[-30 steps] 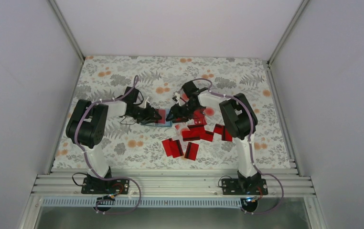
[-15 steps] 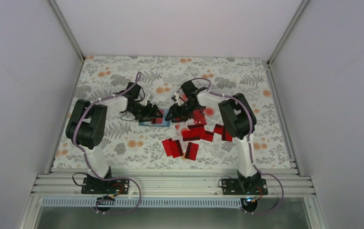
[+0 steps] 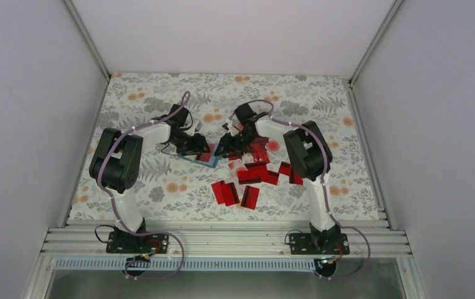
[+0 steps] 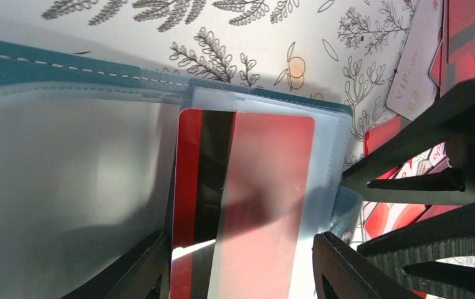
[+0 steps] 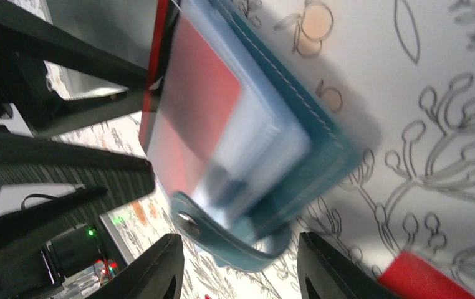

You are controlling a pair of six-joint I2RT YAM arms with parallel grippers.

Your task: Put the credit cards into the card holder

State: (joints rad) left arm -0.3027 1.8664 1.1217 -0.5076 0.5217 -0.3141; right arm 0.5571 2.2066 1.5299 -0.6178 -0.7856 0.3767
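Nearest, right of centre on the floral surface (image 3: 154, 187): a loose scatter of credit cards (image 3: 250, 180), red with black stripes, several overlapping. At the far-left edge of that scatter, one pale card (image 4: 412, 68) lettered VIP.

Just beyond the scatter, near the middle: card holder (image 3: 199, 156), teal, lying open with clear sleeves upward, shadow cast beneath its strap end. Seated in one clear sleeve (image 4: 325, 156): a single red card (image 4: 266, 156), black stripe along one long side.

Over the holder from the left: left pincer (image 4: 238, 246), spread wide, one finger on either side of the carded sleeve. Cannot tell whether pressing on it.

Facing it from the right: right pincer (image 5: 238, 249), likewise spread wide, the holder's snap strap (image 5: 222, 240) between the fingers, small gap visible on one side. Tips of both pincers just beside each other.

Farthest: lilac cable (image 3: 179, 107) arched over the left wrist.
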